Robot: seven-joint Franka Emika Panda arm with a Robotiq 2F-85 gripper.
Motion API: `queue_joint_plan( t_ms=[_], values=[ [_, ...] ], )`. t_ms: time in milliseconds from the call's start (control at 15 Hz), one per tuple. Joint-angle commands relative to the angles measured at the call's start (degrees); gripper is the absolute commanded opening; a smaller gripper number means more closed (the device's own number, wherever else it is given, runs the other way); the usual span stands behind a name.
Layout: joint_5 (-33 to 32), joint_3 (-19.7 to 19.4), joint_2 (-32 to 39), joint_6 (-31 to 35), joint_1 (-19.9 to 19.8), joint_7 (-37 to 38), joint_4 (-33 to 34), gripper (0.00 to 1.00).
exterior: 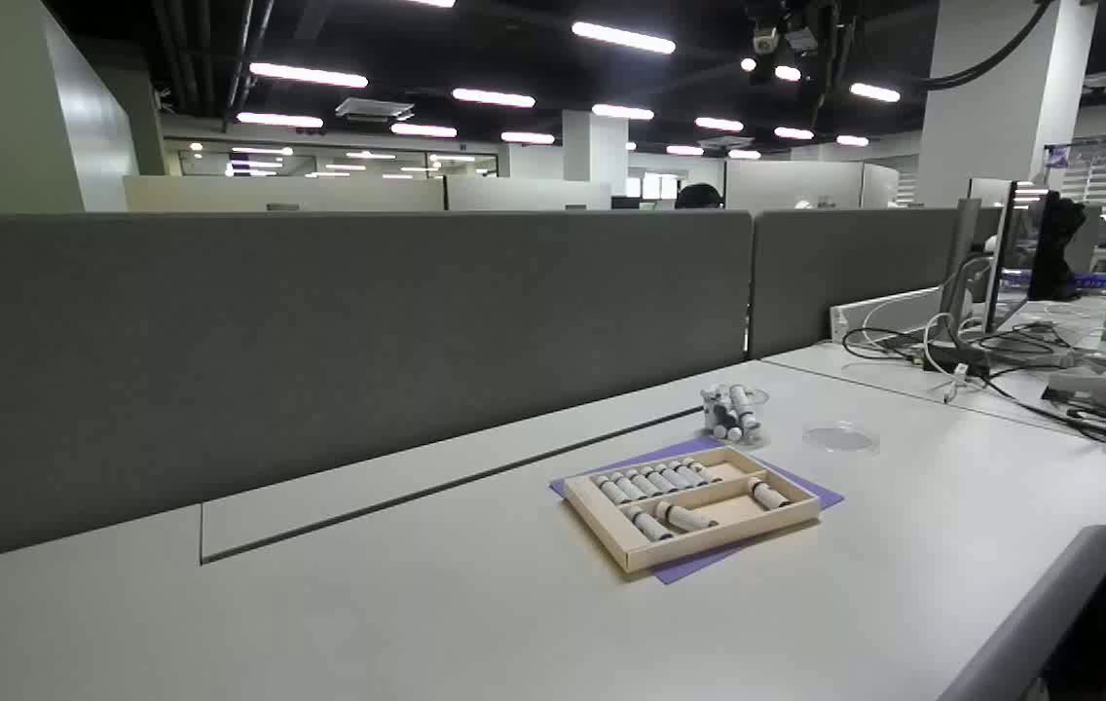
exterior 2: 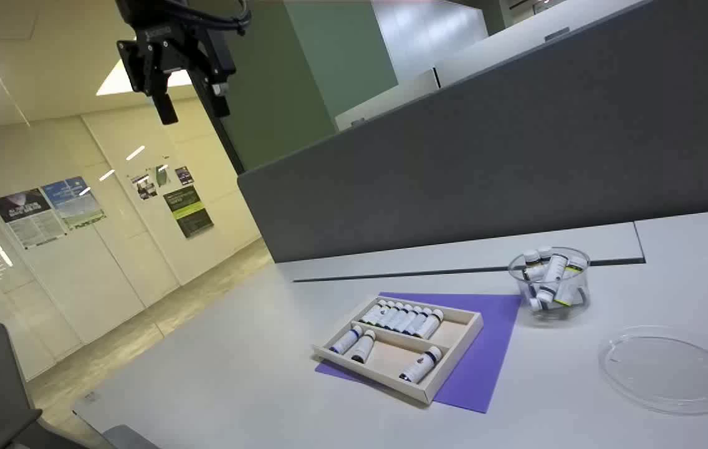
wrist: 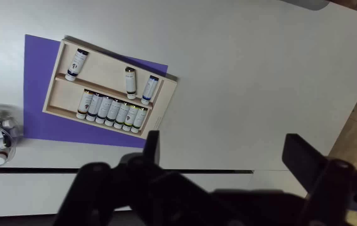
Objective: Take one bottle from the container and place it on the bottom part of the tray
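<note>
The container, a clear round cup (exterior 2: 521,288), stands on the desk and holds several white bottles (exterior 2: 554,274) in a jumbled pile. It shows in an exterior view (exterior: 759,396) and at the left edge of the wrist view (wrist: 15,141). The tan wooden tray (exterior 2: 385,378), also in an exterior view (exterior: 600,526) and the wrist view (wrist: 165,103), has two long compartments. One holds a tight row of several bottles; the other holds 3 spaced bottles (wrist: 130,82). My gripper (exterior 2: 194,111) is open and empty, high above the desk, away from tray and container; its fingers frame bare desk in the wrist view (wrist: 222,141).
A purple sheet (exterior 2: 485,349) lies under the tray. A clear round lid (exterior 2: 669,371) lies on the desk near the container. A grey partition (exterior: 368,360) runs along the back of the desk. Cables and a monitor (exterior: 1001,258) stand at one end.
</note>
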Motion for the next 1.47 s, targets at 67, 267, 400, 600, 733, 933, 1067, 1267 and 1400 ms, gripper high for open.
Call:
queue_joint_plan(
  t_ms=[67, 267, 400, 600, 733, 933, 1067, 1267, 1400],
  values=[
    [0.5, 1.1, 0.1, 0.0, -1.3, -0.4, 0.1, 1.00],
    [0.5, 1.1, 0.1, 0.0, -1.3, -0.5, 0.1, 1.00],
    [0.5, 1.1, 0.1, 0.0, -1.3, -0.5, 0.1, 1.00],
    [0.5, 1.1, 0.1, 0.0, -1.3, -0.5, 0.1, 1.00],
    [0.5, 1.1, 0.1, 0.0, -1.3, -0.5, 0.1, 1.00],
    [2.3, 1.4, 3.2, 3.6, -0.9, -1.3, -1.0, 1.00],
    [5.2, 1.7, 7.3, 6.2, -0.1, -2.2, -1.7, 1.00],
    [4.8, 4.0, 14.4, 13.1, -0.2, -4.2, -3.6, 0.75],
    [1.9, 4.8, 20.4, 19.2, -1.3, -4.7, -3.1, 0.66]
  ],
)
